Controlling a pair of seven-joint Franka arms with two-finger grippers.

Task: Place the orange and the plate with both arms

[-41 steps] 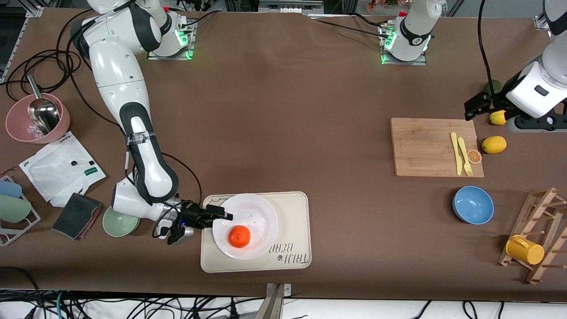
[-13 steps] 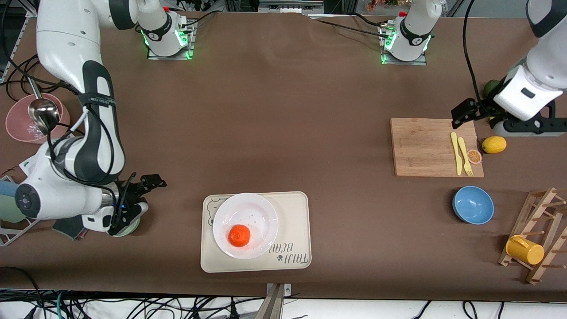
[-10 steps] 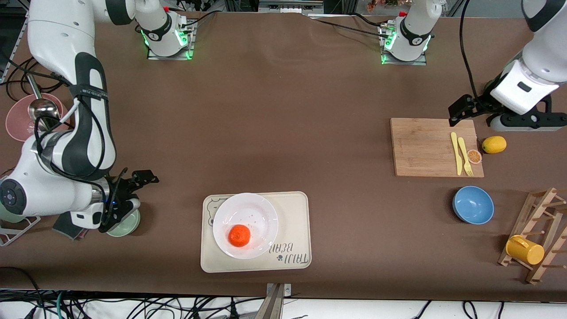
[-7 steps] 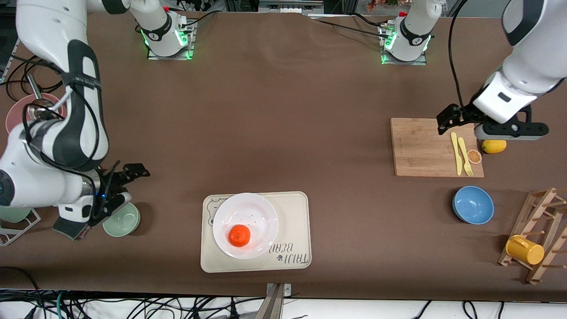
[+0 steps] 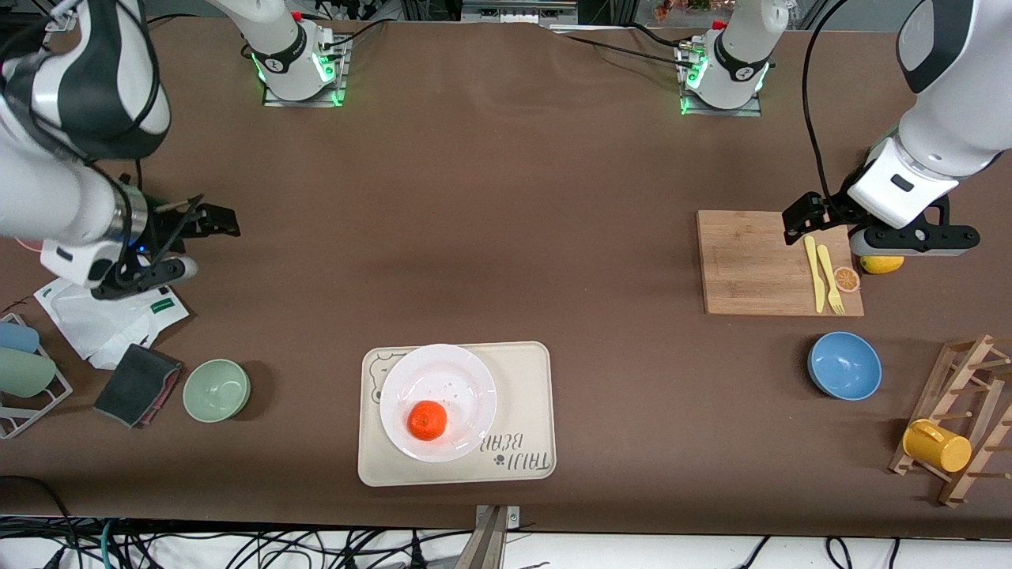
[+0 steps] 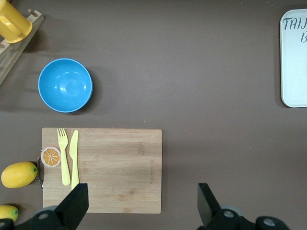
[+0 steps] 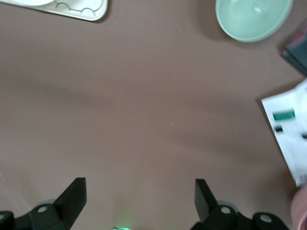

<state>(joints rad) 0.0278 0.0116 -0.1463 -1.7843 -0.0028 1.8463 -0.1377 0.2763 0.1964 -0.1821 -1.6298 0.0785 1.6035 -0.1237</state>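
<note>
Plate: I see the plate (image 5: pixel 437 402) sitting on the cream tray (image 5: pixel 531 395), at the 6 o'clock edge of the desk (image 5: pixel 506 197), exactly where it lay three seconds ago.
Orange: the orange (image 5: pixel 427 420) rests on the plate, in the part of the dish toward 6 o'clock; it has not shifted in any of my frames.
Right tool: three seconds ago it was at the plate's rim on the 9 o'clock side; now the right tool (image 5: pixel 207 223) has let go, risen and swung off toward 10 o'clock, hanging over bare desk near the white packet (image 5: pixel 111 304). Its wrist view shows both fingers spread wide, nothing between them, with the pale green bowl (image 7: pixel 253 18) and a tray corner in sight.
Left tool: the left tool (image 5: pixel 797 221) has drifted from beside the lemon (image 5: pixel 881 263) to over the 12 o'clock edge of the cutting board (image 5: pixel 759 269), at about 3 o'clock on the desk. Its fingers are spread and empty, above the yellow fork (image 6: pixel 63 155) and knife (image 6: pixel 74 158).
Meaning: I judge the placing done, the right arm pulling clear of the tray.
Risk: little that I can see; neither arm is near the plate.
</note>
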